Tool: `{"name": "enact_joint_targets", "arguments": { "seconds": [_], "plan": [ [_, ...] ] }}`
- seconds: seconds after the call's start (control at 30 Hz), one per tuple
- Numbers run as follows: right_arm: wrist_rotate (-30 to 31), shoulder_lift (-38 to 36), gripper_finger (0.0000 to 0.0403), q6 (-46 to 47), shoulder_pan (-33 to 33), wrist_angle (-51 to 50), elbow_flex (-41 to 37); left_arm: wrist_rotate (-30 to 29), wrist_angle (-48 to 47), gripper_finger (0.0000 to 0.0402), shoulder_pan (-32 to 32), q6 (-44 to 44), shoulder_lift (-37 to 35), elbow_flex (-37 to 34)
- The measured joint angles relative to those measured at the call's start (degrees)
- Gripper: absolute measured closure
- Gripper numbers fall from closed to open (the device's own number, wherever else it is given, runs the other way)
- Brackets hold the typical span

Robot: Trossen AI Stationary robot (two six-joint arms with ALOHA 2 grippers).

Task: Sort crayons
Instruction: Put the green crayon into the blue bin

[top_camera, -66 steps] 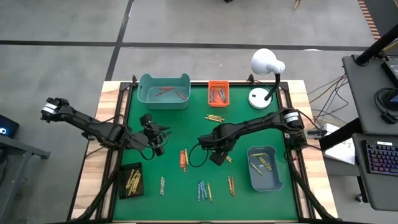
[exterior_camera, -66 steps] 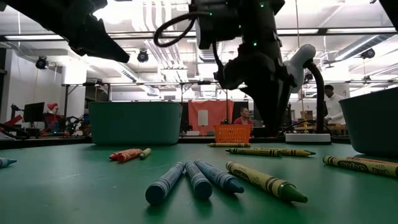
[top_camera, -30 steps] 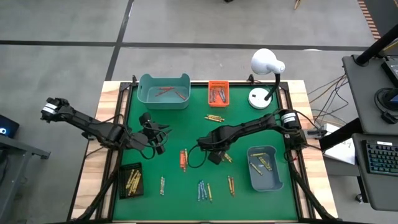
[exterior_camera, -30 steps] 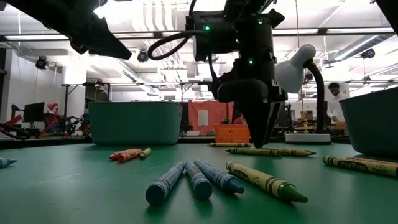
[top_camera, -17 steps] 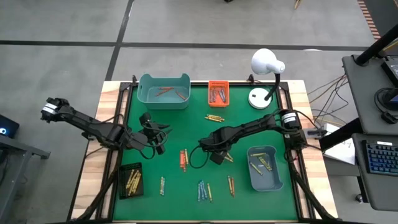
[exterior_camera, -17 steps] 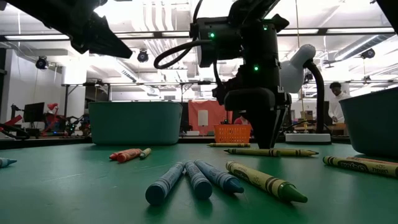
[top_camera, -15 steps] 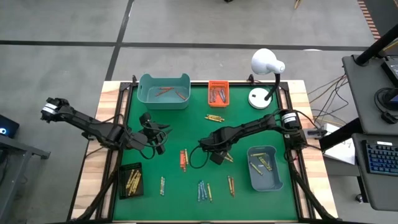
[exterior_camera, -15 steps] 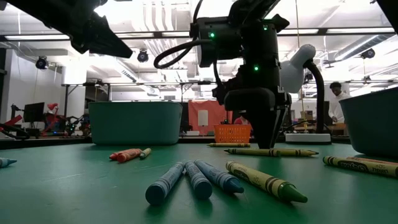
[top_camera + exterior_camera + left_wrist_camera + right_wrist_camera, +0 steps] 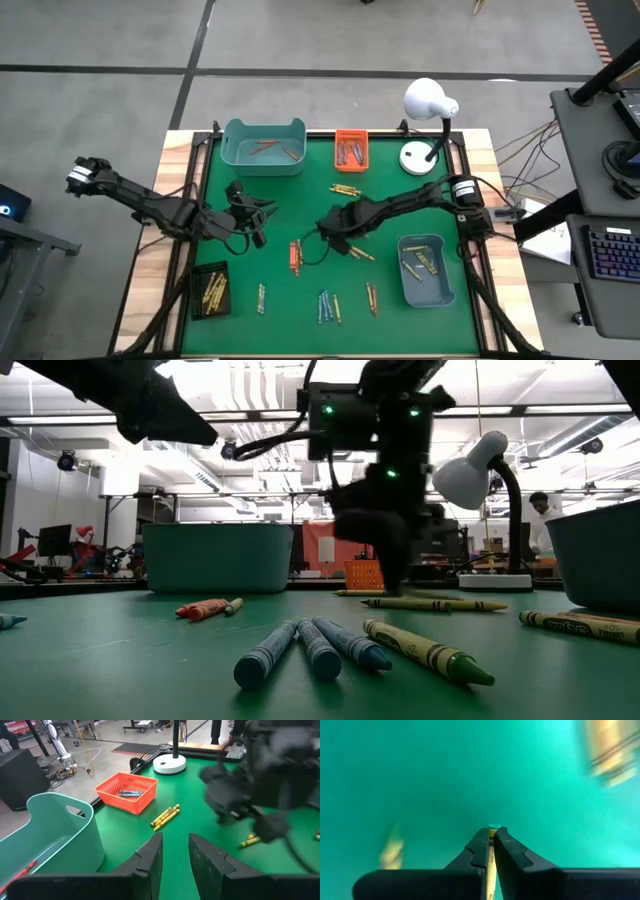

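We see the right gripper [image 9: 333, 240] mid-mat with its fingers pinched together on one yellowish crayon [image 9: 491, 851], whose tip pokes out between the pads in the right wrist view; the left gripper [image 9: 175, 851] hangs off to its left, fingers a narrow gap apart and nothing between them; we judge the sort roughly half done; already binned: reddish sticks in the teal bin [image 9: 263, 147] far ahead of the left gripper, blue-grey ones in the orange basket [image 9: 351, 150] ahead of the right gripper, yellow ones in the black tray [image 9: 211, 291] behind the left gripper, and a few in the second teal bin [image 9: 426, 270] just to the right of the right gripper; left loose on the green mat [image 9: 400, 205]: a yellow cluster [image 9: 345, 188] ahead of the right gripper, an orange-red cluster [image 9: 295, 256] just to its left, one yellow stick [image 9: 362, 254] right beside it, and behind it the blue group [image 9: 305, 648], a green-yellow one [image 9: 428, 652], another pair [image 9: 371, 297] and a pale one [image 9: 261, 297] beside a bluish one; we reckon the clamped crayon goes to a bin next, which bin we cannot tell.
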Motion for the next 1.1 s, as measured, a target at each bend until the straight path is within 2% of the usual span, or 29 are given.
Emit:
{"name": "enact_joint_targets", "arguments": {
  "seconds": [0.1, 0.27, 0.33, 0.4, 0.47, 0.7, 0.93, 1.1],
  "plan": [
    [4.54, -2.42, 0.039, -2.53, -1.21, -1.8, 2.98, 0.0, 1.5, 0.0325, 0.0, 1.15, 0.0, 0.0],
    [4.47, -8.4, 0.0391, -6.9, -2.16, -5.84, 6.57, 0.01, 3.1, 0.0325, 0.0, 1.64, 0.0, 0.0],
    [3.29, -11.63, 0.0391, -7.71, -2.24, -8.09, 7.67, 0.02, 3.12, 0.0325, 0.0, 1.65, 0.0, 0.0],
    [-1.21, -15.22, 0.0391, -7.37, -2.22, -11.28, 7.87, 0.02, 3.14, 0.0325, 0.0, 1.65, -0.02, 0.0],
    [-5.03, -18.37, 0.0391, -4.45, -1.57, -13.97, 7.56, 0.02, 3.31, 0.0325, 0.0, 1.66, -0.02, 0.0],
    [-10.87, -27.05, 0.0391, 12.74, 4.95, -23.27, 1.21, 0.02, 3.59, 0.0325, 0.0, 1.86, -0.02, 0.15],
    [-19.07, -32.31, 0.0391, 31.92, 13.08, -22.86, -12.56, 0.02, 4.15, 0.0325, 0.0, 2.92, -0.02, 0.17],
    [-22.51, -33.14, 0.0391, 40.17, 17.88, -18.15, -21.89, 0.02, 4.15, 0.0325, 0.0, 2.92, -0.02, 0.22]
  ]
}}
